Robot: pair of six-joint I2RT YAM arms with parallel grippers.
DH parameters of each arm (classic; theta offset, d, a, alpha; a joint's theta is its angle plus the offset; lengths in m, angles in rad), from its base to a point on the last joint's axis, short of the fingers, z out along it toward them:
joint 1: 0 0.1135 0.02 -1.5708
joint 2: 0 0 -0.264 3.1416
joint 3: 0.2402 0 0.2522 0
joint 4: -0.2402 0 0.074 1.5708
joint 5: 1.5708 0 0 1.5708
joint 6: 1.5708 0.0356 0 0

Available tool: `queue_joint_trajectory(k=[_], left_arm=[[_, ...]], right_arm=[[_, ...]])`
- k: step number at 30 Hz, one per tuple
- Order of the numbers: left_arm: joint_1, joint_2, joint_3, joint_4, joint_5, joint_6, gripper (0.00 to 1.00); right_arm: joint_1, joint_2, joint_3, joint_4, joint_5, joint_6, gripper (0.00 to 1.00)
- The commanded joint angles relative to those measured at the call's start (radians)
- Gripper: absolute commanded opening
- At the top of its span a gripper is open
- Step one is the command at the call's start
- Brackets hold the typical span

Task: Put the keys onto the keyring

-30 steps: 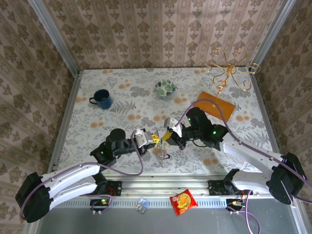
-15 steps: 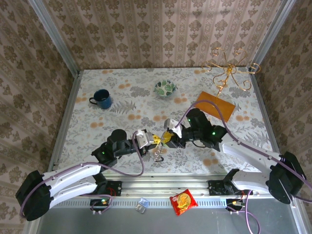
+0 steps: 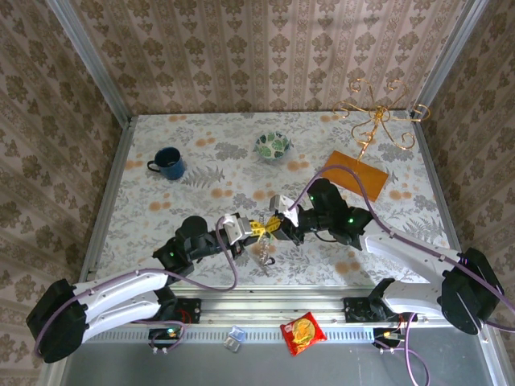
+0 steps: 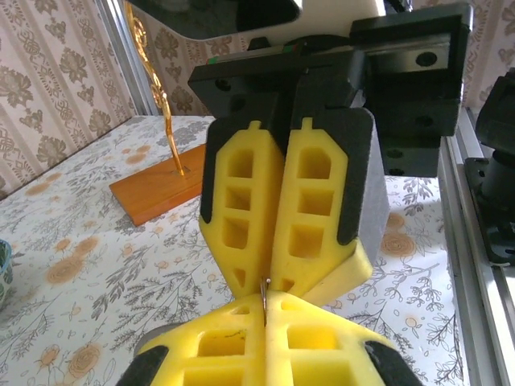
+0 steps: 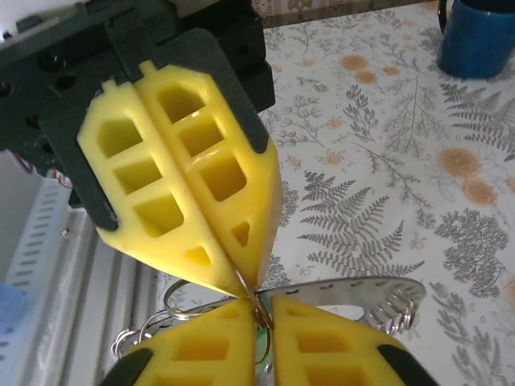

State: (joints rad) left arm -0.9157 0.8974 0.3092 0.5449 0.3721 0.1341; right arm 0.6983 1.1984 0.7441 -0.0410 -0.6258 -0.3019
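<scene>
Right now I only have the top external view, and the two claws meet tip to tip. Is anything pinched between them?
Observer: Yes. The right wrist view shows a thin wire loop, the keyring, running from the left claw tips into the right claw tips.
Operator: Are both claws closed?
Observer: Only the left is shut. In the left wrist view the right claw's fingers stand slightly apart.
Operator: Where's the key blade?
Observer: A silver key juts sideways beside the right claw's tips, with more wire loops on the other side.
</scene>
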Motion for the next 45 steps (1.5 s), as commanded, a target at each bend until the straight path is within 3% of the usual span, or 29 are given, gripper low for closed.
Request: queue_joint_trajectory(k=[1,3,5,7,13,20,24,31,35,39,41,45], left_arm=[[-0.012,0.003,-0.005,0.098,0.002,-0.037,0.0],[-0.011,-0.002,-0.005,0.078,-0.022,-0.043,0.01],[-0.012,-0.022,-0.002,0.033,-0.039,-0.034,0.2],[-0.009,-0.056,0.007,-0.037,-0.053,-0.007,0.3],[0.019,-0.115,0.071,-0.271,-0.038,0.075,0.32],[0.047,-0.066,0.121,-0.328,0.041,0.1,0.33],[0.056,-0.038,0.144,-0.346,0.072,0.116,0.31],[0.074,-0.017,0.175,-0.397,0.106,0.146,0.19],[0.081,-0.005,0.194,-0.425,0.122,0.163,0.13],[0.085,0.004,0.204,-0.436,0.13,0.171,0.0],[0.087,0.0,0.195,-0.423,0.125,0.169,0.0],[0.086,-0.021,0.136,-0.304,0.11,0.116,0.0]], right_arm=[[-0.005,0.009,-0.003,0.066,-0.035,0.009,0.0],[-0.005,0.003,0.004,0.048,-0.027,-0.009,0.0],[-0.005,-0.004,0.024,-0.005,-0.014,-0.047,0.0],[-0.004,-0.005,0.06,-0.096,0.004,-0.102,0.0],[0.015,0.04,0.196,-0.364,0.068,-0.262,0.0],[0.059,0.099,0.308,-0.491,0.14,-0.353,0.0],[0.09,0.131,0.365,-0.565,0.172,-0.394,0.0],[0.124,0.156,0.426,-0.609,0.198,-0.435,0.0],[0.136,0.156,0.441,-0.605,0.192,-0.438,0.0],[0.131,0.132,0.421,-0.565,0.151,-0.401,0.0],[0.114,0.111,0.388,-0.517,0.129,-0.357,0.0],[0.039,0.043,0.257,-0.347,0.048,-0.221,0.23]])
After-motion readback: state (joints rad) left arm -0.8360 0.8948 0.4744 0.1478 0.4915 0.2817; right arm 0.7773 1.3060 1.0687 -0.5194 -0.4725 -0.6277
